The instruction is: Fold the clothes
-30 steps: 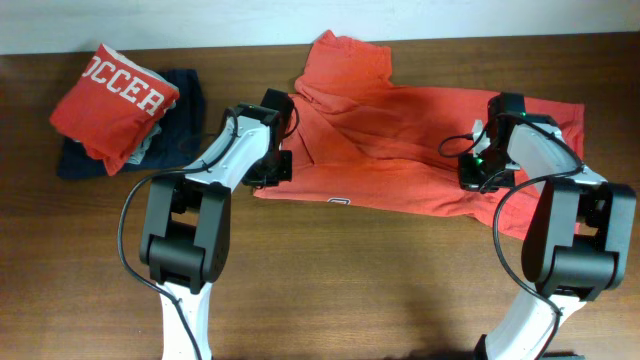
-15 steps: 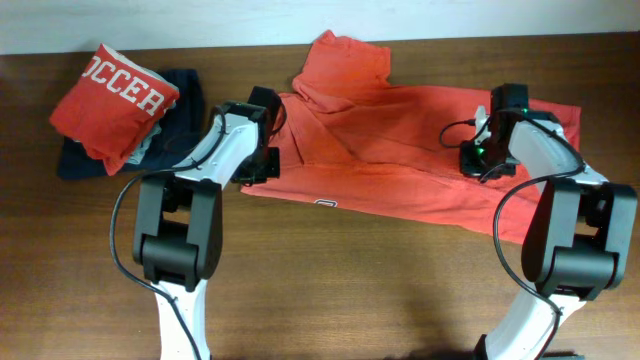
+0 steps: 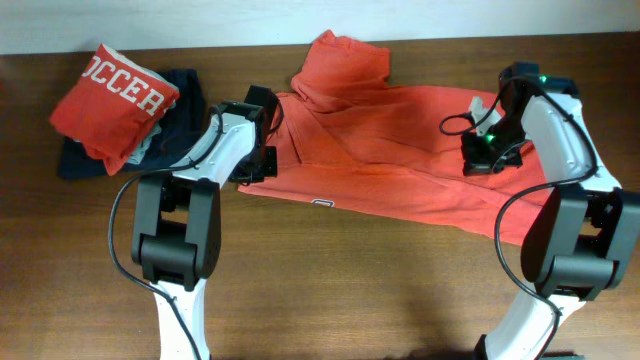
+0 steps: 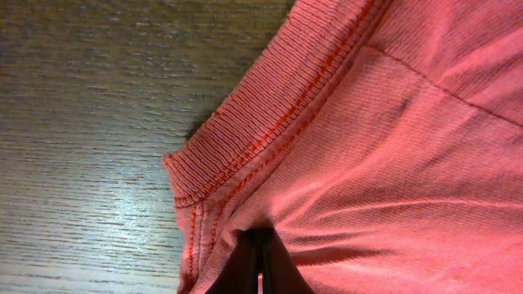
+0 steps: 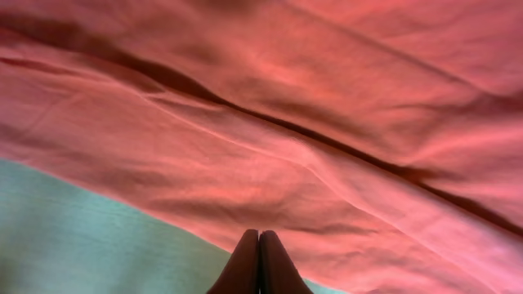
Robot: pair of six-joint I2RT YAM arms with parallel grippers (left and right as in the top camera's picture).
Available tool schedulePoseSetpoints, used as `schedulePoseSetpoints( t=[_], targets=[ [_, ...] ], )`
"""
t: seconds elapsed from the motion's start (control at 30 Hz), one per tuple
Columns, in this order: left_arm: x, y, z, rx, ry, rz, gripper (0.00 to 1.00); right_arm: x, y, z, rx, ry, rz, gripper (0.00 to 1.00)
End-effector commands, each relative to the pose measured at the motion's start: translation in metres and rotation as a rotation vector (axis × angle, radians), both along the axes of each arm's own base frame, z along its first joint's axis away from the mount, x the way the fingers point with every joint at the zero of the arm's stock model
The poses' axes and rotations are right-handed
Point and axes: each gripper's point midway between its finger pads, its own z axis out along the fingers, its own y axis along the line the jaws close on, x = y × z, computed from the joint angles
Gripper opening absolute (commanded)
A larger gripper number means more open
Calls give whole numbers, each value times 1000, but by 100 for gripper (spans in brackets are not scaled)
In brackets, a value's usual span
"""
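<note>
The coral-red T-shirt (image 3: 380,150) lies spread and rumpled across the middle of the table (image 3: 350,300), one part bunched up toward the far edge. It is well apart from the folded red piece (image 3: 115,100) sitting on a dark navy garment (image 3: 190,90) at the far left. The left gripper (image 4: 260,238) has its fingers pressed together on a pucker of cloth just inside a ribbed band (image 4: 245,139) at the shirt's left edge, so it is pinching the shirt. The right gripper (image 5: 259,238) also has its fingers squeezed together, raised above the right side of the fabric. I cannot tell from here whether any cloth is actually caught between them. To my eye the job in hand is getting the shirt flat before any fold. That would go best if the right side is confirmed gripped first. Both ends should then be drawn apart evenly, low over the wood, so that the long creases across the middle pull out rather than twist.
</note>
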Motion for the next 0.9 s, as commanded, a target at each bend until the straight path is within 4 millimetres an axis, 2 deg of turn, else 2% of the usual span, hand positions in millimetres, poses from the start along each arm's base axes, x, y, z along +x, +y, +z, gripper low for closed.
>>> schedulePoseSetpoints(
  t=[0.0, 0.23, 0.37, 0.57, 0.8, 0.87],
  targets=[
    [-1, 10, -12, 34, 18, 13, 5, -15, 8, -21, 26, 44, 30, 4],
    [-1, 10, -12, 33, 15, 14, 5, -26, 10, -64, 24, 31, 30, 4],
    [0, 10, -12, 33, 14, 14, 5, -22, 9, -75, 18, -5, 31, 4],
    [0, 10, -12, 33, 14, 13, 5, -14, -1, -82, -42, -44, 32, 4],
    [0, 10, -12, 33, 15, 13, 5, 19, -12, -74, -97, -163, 16, 4],
    [-1, 10, -12, 33, 16, 14, 5, 31, -21, -71, -146, -204, 11, 4]
  ],
)
